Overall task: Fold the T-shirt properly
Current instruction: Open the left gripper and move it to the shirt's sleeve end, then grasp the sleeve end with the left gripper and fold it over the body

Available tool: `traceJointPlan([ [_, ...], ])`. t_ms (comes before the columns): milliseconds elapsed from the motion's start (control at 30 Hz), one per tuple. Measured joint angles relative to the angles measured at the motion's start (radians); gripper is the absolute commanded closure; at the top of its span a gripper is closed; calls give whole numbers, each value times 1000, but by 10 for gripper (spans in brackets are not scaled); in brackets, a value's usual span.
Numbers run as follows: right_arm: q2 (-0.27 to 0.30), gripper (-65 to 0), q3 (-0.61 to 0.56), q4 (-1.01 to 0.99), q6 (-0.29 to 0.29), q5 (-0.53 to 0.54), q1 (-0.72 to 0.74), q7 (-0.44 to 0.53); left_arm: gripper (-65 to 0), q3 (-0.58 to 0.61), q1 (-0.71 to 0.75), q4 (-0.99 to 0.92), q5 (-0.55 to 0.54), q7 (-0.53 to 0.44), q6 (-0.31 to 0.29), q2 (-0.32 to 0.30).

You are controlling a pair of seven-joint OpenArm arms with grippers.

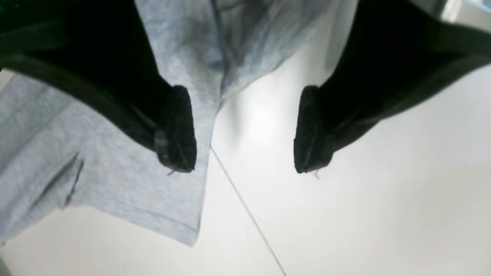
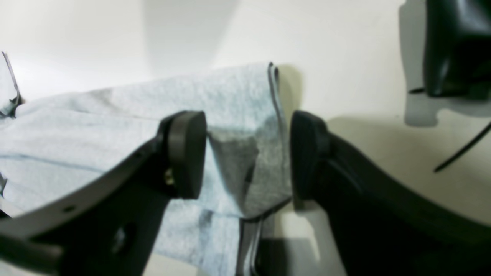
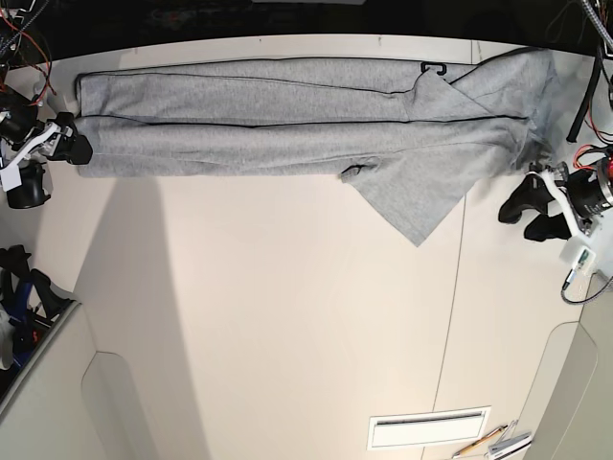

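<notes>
The grey T-shirt [image 3: 287, 125] lies plain side up, folded into a long strip along the table's far edge, with one sleeve [image 3: 412, 206] sticking out toward the front. My right gripper [image 3: 75, 149] is at the strip's left end. In the right wrist view it is open [image 2: 245, 153], with the shirt's dark-seamed corner [image 2: 264, 168] between its pads. My left gripper [image 3: 525, 206] is near the strip's right end. In the left wrist view it is open and empty [image 1: 243, 130]. One pad [image 1: 176, 130] is over the sleeve cloth [image 1: 115, 172]; the other is over bare table.
The white table [image 3: 287, 316] has a thin seam line [image 3: 458, 287], also seen in the left wrist view [image 1: 245, 207]. A white slotted plate [image 3: 428, 428] and pens [image 3: 488, 443] lie at the front right. Cables [image 3: 24, 38] hang at the far left. A black hook [image 3: 436, 67] sits at the far edge.
</notes>
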Motion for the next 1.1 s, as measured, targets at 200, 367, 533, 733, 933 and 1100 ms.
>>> traceJointPlan([
  [200, 0, -345, 0, 0, 0, 0, 0, 0, -436, 154, -171, -211, 4, 13, 1, 49],
  [367, 0, -345, 0, 0, 0, 0, 0, 0, -436, 202, -251, -345, -13, 39, -2, 125],
  [533, 0, -345, 0, 0, 0, 0, 0, 0, -436, 201, -257, -358, -15, 40, -3, 161],
  [733, 0, -345, 0, 0, 0, 0, 0, 0, -435, 219, -258, -358, -35, 69, -4, 177],
  [933, 0, -345, 0, 0, 0, 0, 0, 0, -434, 296, -261, -356, -56, 61, -9, 172],
  [1100, 0, -345, 0, 0, 0, 0, 0, 0, -434, 382, -267, -351, -72, 48, -16, 172],
])
